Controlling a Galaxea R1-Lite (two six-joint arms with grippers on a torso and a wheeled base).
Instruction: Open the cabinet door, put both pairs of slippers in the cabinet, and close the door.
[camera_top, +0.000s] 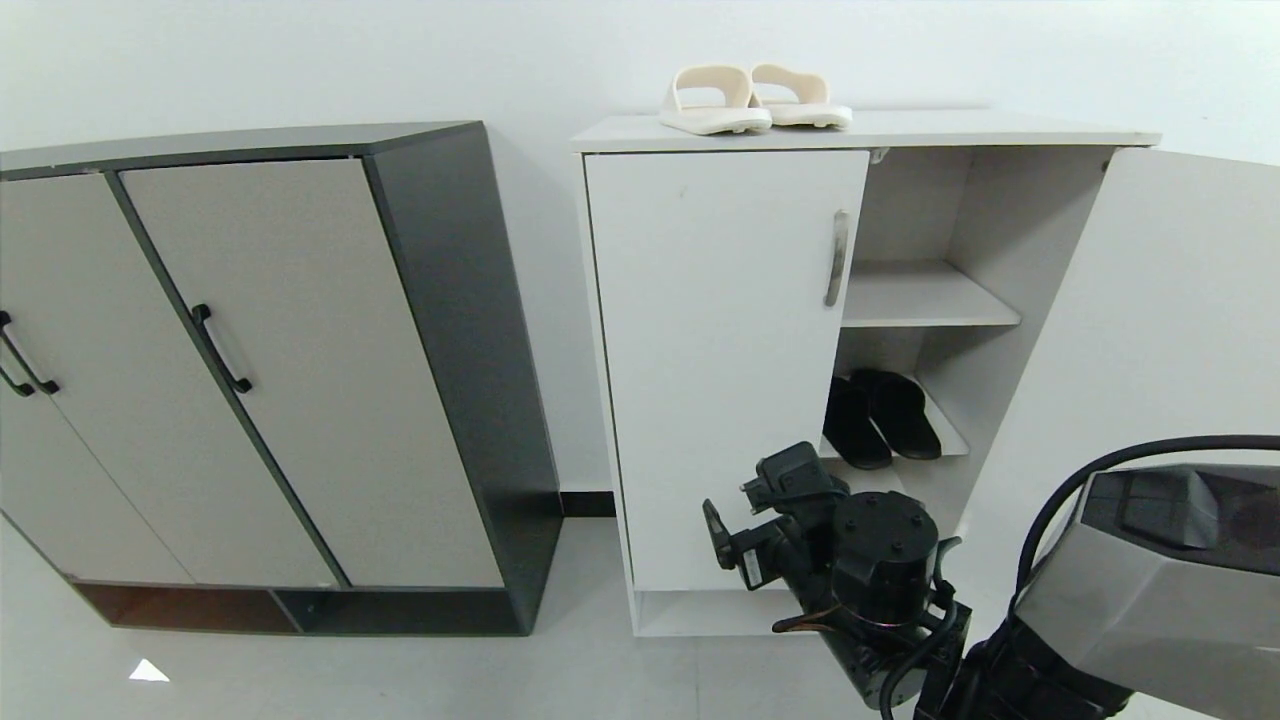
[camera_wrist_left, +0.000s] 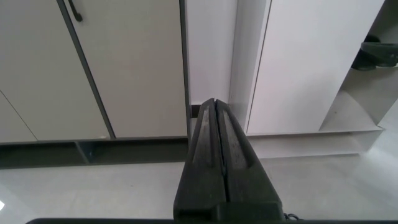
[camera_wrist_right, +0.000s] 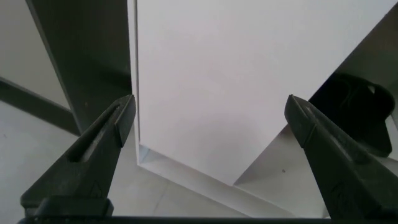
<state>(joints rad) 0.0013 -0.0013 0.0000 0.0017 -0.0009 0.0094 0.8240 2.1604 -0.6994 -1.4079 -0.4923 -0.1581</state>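
Black slippers sitting inside white cabinet, on lower shelf, beside its open right door. Beige slippers lying side by side on cabinet top. Right tool hovering spread wide, empty, facing cabinet's shut left door, low down. Left tool pinching fully narrow, holding nothing, pointing at gap between white cabinet and grey cabinet.
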